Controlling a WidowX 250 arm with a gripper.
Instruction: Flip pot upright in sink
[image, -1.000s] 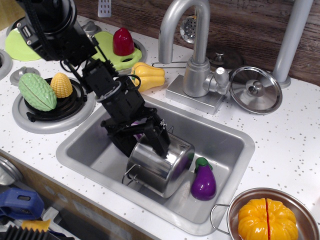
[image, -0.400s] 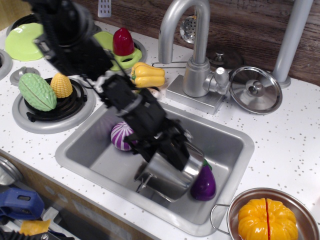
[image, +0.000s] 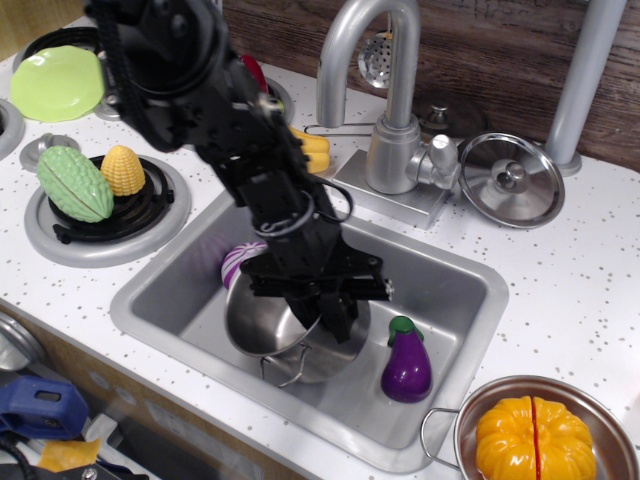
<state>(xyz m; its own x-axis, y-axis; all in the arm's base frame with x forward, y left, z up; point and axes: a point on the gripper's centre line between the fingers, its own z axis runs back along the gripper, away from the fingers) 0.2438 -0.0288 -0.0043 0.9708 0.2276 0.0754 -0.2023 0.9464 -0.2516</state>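
The shiny steel pot (image: 262, 322) is still tipped over in the sink (image: 455, 300) with its opening facing left. One wire loop handle (image: 285, 367) shows at its front. My black gripper (image: 333, 318) reaches down from the upper left and is shut on the pot's right rim. The arm hides the pot's far rim.
A purple eggplant (image: 406, 366) lies just right of the pot. A purple-white vegetable (image: 238, 262) sits behind the pot. The faucet (image: 390, 110) and flat lid (image: 512, 180) are behind the sink. A pan (image: 470, 400) with a pumpkin (image: 534, 438) is at the front right. A burner (image: 100, 240) is at left.
The pot has turned from lying on its side only partway toward opening-up, held in my gripper. My arm has swung right and forward over the sink.
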